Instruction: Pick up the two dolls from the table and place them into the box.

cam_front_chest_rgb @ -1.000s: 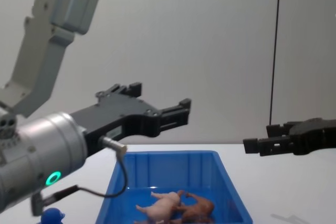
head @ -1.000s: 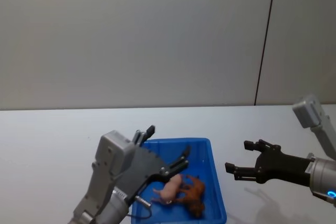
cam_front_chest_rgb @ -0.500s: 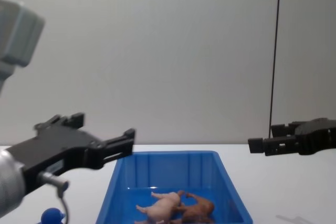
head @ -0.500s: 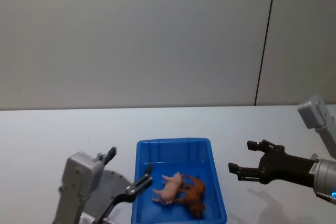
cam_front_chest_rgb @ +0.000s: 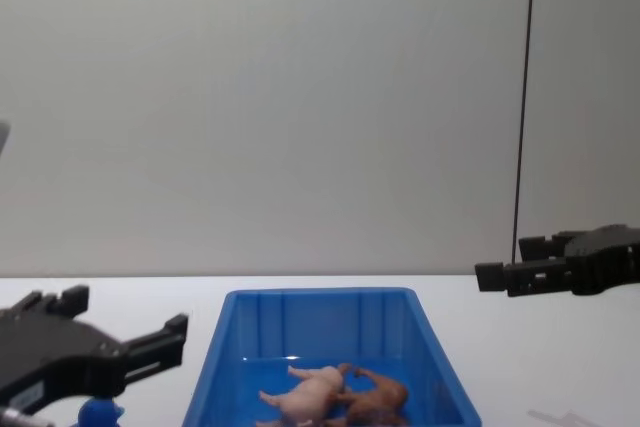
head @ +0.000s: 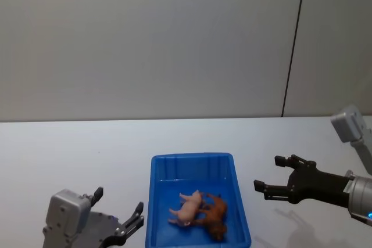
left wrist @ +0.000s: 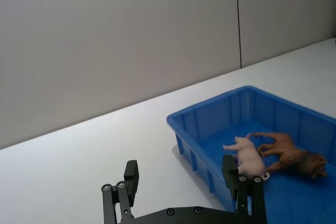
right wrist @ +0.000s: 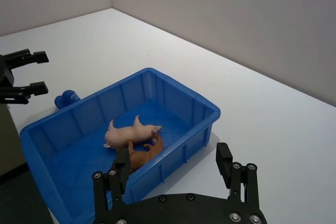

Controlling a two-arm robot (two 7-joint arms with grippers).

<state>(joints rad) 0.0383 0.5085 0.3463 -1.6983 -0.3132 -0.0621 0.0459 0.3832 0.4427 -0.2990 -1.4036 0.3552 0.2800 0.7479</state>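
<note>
Left gripper (head: 119, 218) hangs low over the table (head: 52, 155), fingers spread wide with nothing between them. To its right stands the box (head: 193, 158), whose near-left wall is just beside the gripper's inner finger. Inside, farther right from that claw, the pig (head: 187, 208) lies on its side touching the lion (head: 212, 215), both resting on the box floor with their long axes slanting across it (the lion sits on the side nearer the other arm). Beyond the box's right wall, the right gripper (head: 274, 177) hovers above the table, also wide open and holding nothing, apart from the rim. Since both dolls already lie in the box, the placing looks finished; either claw is about equally near, the left perhaps a shade closer to the pig.
</note>
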